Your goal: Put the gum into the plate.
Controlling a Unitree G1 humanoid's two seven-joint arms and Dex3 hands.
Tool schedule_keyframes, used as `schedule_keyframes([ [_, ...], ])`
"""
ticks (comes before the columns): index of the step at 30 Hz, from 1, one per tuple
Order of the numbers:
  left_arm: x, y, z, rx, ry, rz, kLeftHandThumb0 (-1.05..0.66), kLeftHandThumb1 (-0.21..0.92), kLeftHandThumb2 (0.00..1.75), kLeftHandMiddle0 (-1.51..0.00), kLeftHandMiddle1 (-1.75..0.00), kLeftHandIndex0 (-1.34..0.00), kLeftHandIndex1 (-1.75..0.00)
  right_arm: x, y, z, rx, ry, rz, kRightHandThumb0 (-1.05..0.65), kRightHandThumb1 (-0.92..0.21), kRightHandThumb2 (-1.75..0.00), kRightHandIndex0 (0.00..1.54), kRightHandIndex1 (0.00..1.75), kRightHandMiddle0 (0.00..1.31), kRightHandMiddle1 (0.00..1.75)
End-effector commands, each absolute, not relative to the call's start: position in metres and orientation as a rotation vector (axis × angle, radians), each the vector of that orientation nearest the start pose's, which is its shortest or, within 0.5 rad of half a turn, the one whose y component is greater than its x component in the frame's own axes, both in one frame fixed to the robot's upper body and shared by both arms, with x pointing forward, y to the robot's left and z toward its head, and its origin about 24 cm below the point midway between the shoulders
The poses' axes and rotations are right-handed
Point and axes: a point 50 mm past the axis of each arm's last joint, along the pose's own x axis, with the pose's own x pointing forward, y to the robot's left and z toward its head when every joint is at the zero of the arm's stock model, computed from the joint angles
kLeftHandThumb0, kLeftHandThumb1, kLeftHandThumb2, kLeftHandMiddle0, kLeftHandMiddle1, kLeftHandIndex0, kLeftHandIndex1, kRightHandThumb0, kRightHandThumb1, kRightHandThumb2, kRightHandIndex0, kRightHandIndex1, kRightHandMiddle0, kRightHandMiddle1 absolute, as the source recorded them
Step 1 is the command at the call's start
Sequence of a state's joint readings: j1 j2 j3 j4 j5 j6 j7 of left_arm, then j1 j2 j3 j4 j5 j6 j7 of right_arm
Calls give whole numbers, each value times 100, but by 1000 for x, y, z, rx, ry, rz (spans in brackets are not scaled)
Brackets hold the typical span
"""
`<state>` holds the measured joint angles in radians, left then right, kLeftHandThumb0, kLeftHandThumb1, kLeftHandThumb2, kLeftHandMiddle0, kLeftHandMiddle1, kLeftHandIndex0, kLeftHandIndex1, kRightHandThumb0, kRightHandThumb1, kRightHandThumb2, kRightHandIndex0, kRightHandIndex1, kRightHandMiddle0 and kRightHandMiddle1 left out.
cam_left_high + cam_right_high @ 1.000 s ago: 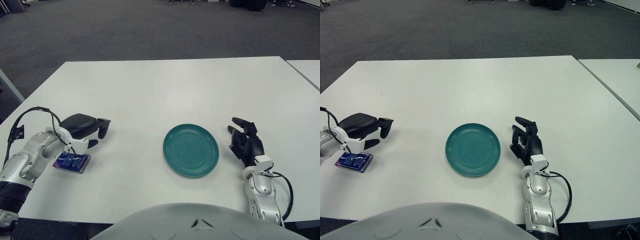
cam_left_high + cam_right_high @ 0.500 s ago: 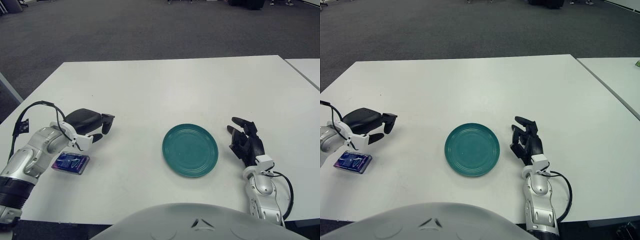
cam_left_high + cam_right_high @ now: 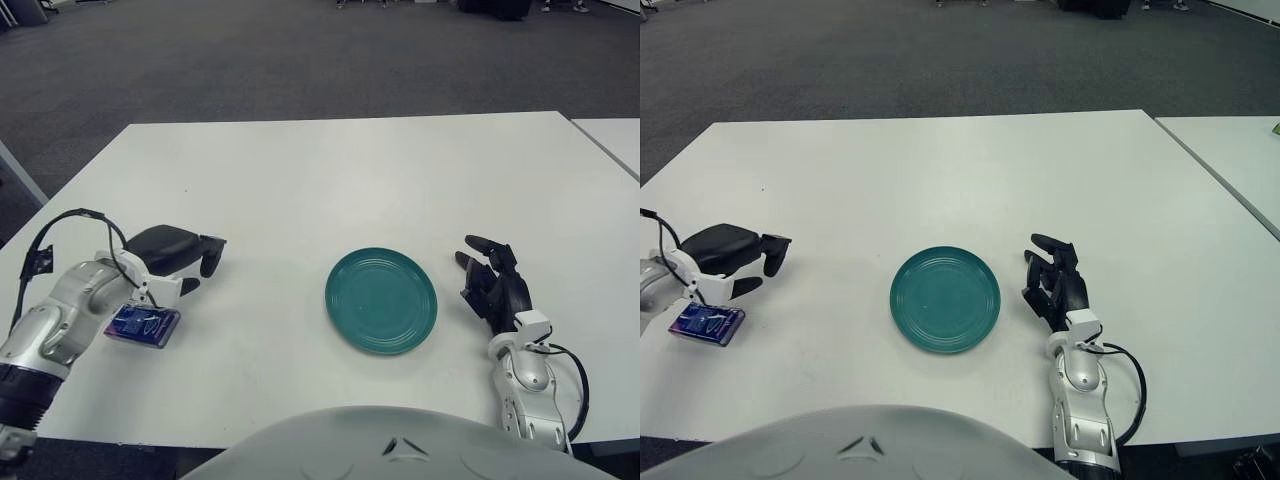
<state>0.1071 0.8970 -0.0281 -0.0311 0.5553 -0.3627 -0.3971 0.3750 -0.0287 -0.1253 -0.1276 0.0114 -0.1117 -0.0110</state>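
Note:
A flat blue-purple gum pack [image 3: 143, 325] lies on the white table [image 3: 330, 180] near its left front edge. My left hand [image 3: 185, 262] hovers just beyond and to the right of the pack, its black fingers spread and holding nothing; its wrist passes over the pack's back edge. The round teal plate [image 3: 381, 299] sits empty in the middle front of the table, well to the right of the gum. My right hand [image 3: 493, 285] shows to the right of the plate, fingers loosely spread and holding nothing.
A second white table [image 3: 615, 135] stands at the far right, with a narrow gap between. Grey carpet lies beyond the table. My own rounded grey body [image 3: 390, 445] fills the bottom edge of the view.
My left hand shifted slightly away from the gum pack half a second ago, then moved back a little. The pack, plate and right hand stayed put.

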Motion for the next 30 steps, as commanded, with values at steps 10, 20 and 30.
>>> schedule_keyframes([
  [10, 211, 280, 91, 1492, 132, -773, -103, 91, 32, -1, -8, -1, -13, 162, -208, -4, -63, 207, -235, -82, -92, -85, 30, 48, 0, 106],
  [20, 206, 287, 100, 1535, 236, -807, -105, 92, 17, 0, 0, 0, 0, 162, -210, -4, -74, 213, -242, -82, -92, -86, 30, 48, 0, 104],
  [30, 208, 296, 87, 1601, 352, -790, -105, 92, 10, 0, 0, 0, 0, 163, -212, -4, -67, 213, -238, -82, -92, -86, 30, 48, 0, 106],
])
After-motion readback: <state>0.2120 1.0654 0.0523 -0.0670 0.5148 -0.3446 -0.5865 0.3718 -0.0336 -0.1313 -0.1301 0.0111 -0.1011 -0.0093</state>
